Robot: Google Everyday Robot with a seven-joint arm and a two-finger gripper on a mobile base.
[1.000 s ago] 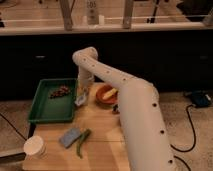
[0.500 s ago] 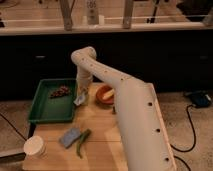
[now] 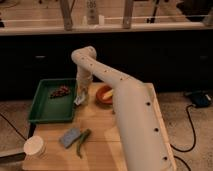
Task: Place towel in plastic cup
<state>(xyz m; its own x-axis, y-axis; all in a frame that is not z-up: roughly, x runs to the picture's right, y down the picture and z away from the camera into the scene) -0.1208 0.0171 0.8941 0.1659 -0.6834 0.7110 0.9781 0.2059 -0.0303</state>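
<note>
My gripper [image 3: 80, 100] points straight down over the table, between the green tray's right rim and the orange bowl [image 3: 103, 95]. A pale white-blue patch, which I take for the towel [image 3: 78, 102], hangs at its tip, just above the tabletop. I cannot pick out the plastic cup for certain. A yellowish bit [image 3: 112, 92] shows at the bowl's right rim, half hidden behind my arm.
The green tray [image 3: 45, 114] holds a brown clump [image 3: 60, 91]. A blue sponge pad [image 3: 70, 136] and a green pod [image 3: 83, 140] lie on the wooden table [image 3: 100, 150]. A white cup [image 3: 35, 146] stands at the front left corner. My arm crosses the table's right half.
The gripper has sunk a little and edged left toward the tray's rim. Everything on the table lies as before.
</note>
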